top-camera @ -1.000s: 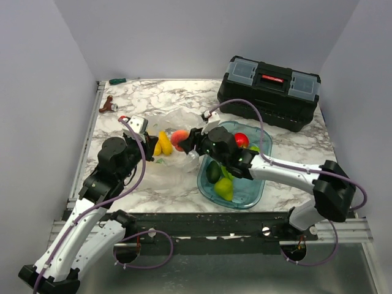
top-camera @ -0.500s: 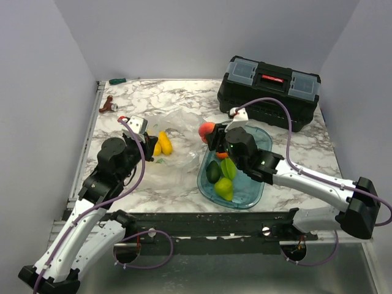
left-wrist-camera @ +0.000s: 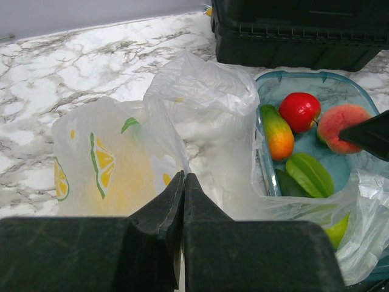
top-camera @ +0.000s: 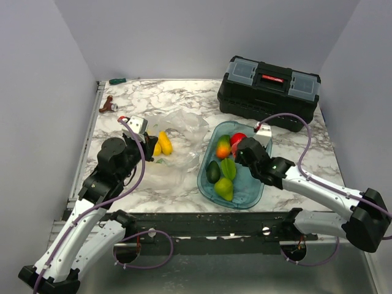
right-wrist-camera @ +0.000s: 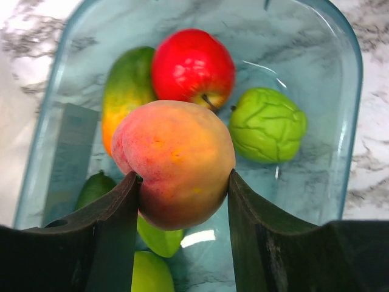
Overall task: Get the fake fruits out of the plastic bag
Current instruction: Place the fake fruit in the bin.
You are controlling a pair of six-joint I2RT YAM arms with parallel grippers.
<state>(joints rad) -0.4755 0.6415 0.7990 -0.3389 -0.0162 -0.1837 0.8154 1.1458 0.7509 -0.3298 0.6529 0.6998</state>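
Right hand (right-wrist-camera: 181, 182) clamping peach (right-wrist-camera: 173, 161), left hand (left-wrist-camera: 183, 177) pinching bag (left-wrist-camera: 115, 161), contents blurred yellow

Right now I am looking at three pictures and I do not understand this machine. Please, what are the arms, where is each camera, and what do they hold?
These are two robot arms fixed at the near edge of a marble table. The wide picture comes from a camera above and behind them. The other two come from a small camera on each wrist, so each arm's own tool shows at the bottom.

The left tool is shut on a thin plastic bag printed with lemon slices. Yellow fruit shows inside it.

The right tool holds a peach over a blue-tinted tray, where a red apple and green fruits lie.

A black toolbox stands at the back.
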